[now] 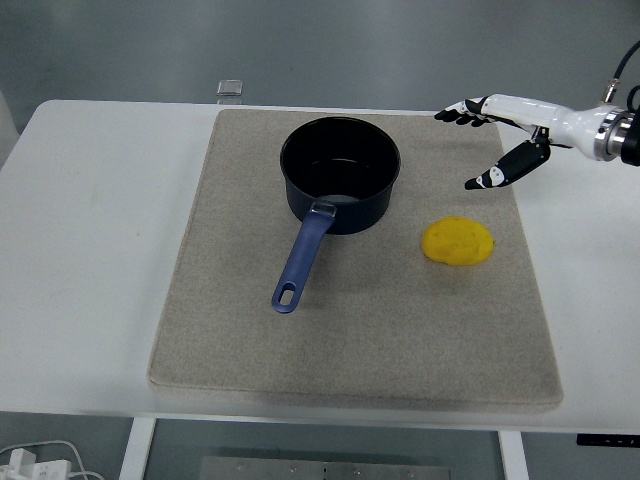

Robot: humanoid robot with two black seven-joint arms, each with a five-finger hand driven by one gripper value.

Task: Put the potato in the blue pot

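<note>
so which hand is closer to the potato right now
Right. The right hand hovers open above the mat, just behind the potato and slightly to its right, not touching it. The left hand is not in view.

A white table (90,220) carries a beige mat (360,340); grey floor lies beyond at twelve o'clock.

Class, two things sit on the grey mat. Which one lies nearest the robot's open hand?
The yellow potato, on the mat's right side just below the right hand. The blue pot, with its handle pointing toward the near edge, stands farther left.
</note>
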